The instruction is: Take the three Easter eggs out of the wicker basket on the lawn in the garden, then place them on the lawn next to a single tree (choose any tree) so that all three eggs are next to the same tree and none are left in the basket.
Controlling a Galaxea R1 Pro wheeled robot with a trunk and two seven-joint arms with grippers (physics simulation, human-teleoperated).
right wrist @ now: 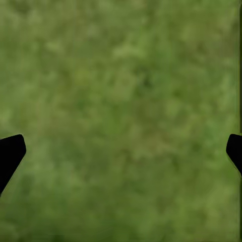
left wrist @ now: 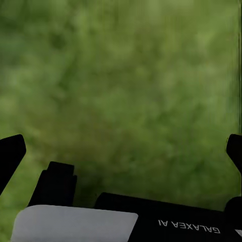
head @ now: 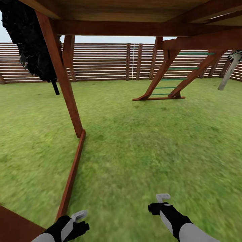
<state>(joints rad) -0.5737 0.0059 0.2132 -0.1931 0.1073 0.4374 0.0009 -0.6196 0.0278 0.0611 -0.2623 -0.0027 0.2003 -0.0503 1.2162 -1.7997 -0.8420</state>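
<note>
Robot stands on the lawn under a brown wooden play structure; slanted post comes down mid-left and a ground beam runs along the grass toward the lower left corner of the head view. Roof beams span the top. Further back, a leaning ladder frame with green rungs rests on the grass, right of centre. Slatted brown fence closes off the far edge of the lawn. Dark black-trunked tree hangs in at upper left, behind the post. A pale grey trunk leans at the far right edge, probably the tree, but its crown is cut off. Left gripper low at the bottom left, just beside the ground beam's near end; right gripper low at bottom right, both above bare grass. In both wrist views the black fingertips sit at opposite picture edges, jaws spread wide, nothing between them but blurry green grass.
</note>
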